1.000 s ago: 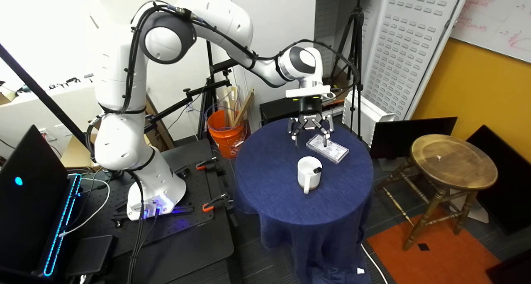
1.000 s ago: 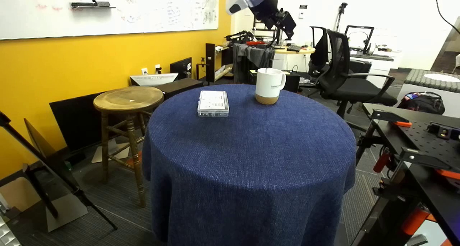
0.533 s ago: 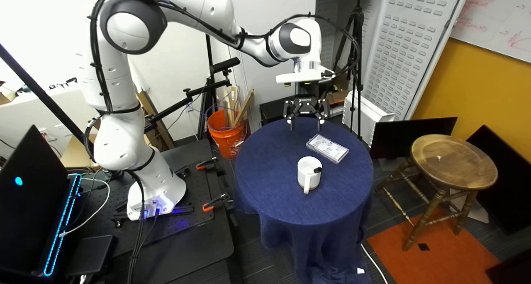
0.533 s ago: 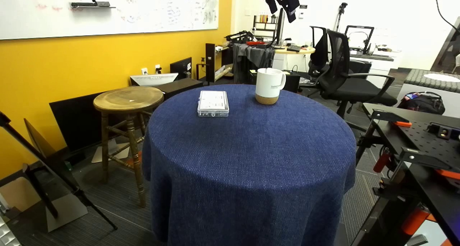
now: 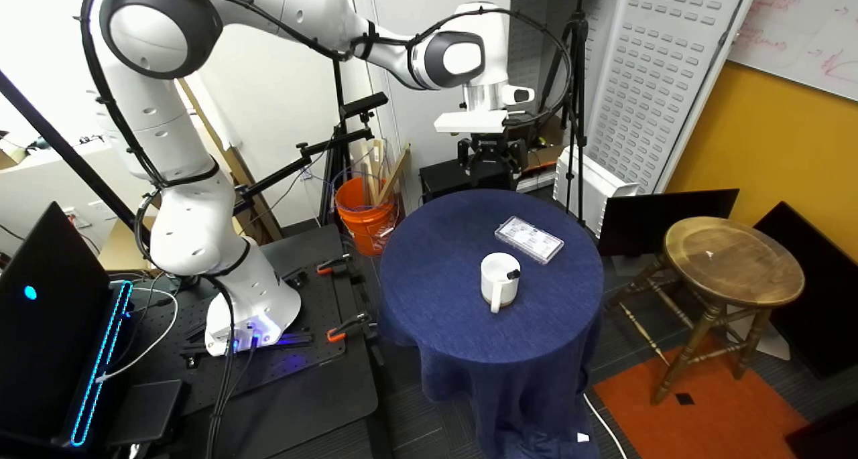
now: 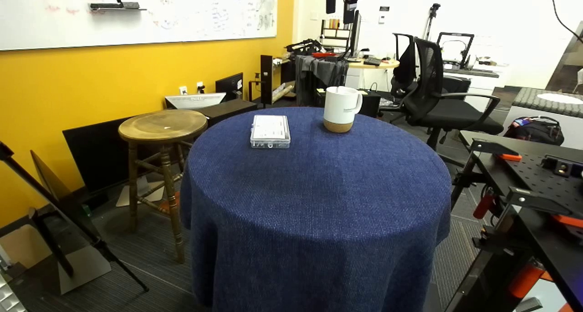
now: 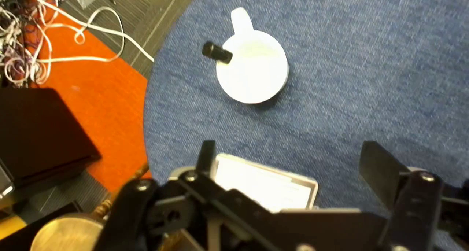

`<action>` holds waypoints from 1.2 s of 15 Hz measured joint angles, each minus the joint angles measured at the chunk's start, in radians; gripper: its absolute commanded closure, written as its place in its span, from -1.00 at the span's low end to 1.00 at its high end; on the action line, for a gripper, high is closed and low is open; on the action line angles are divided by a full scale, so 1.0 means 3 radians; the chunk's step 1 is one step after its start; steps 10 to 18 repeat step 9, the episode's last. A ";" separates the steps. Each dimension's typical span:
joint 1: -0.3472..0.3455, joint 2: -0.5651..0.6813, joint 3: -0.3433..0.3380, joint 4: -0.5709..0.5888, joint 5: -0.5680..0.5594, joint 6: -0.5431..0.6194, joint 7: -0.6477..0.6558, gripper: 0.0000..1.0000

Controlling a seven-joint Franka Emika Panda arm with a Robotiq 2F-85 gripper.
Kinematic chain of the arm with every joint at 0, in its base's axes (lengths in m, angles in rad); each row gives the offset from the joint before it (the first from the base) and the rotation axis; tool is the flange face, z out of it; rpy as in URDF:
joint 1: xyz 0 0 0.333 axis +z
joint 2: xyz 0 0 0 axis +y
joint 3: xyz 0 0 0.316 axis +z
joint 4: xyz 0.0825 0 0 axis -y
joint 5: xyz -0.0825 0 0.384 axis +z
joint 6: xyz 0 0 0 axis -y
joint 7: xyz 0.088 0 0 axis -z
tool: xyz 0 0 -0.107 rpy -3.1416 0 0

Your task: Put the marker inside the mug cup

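Marker [image 7: 217,52] leaning in a white mug [image 7: 253,75], gripper [image 7: 288,148] spread wide and well apart

The mug stands upright on a blue-draped round table [image 6: 319,189]. Over its rim, to one side of the handle, pokes the marker's black end; glare in the wrist view hides the rest. The gripper hangs higher up, its two fingers far from each other. A flat clear case [image 6: 270,127] with a white label lies near the mug. In both exterior views, a wooden stool [image 5: 734,261] stands near the table.
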 measured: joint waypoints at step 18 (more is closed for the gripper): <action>-0.0005 -0.0098 -0.0001 -0.0369 0.0527 0.1024 -0.0266 -1.00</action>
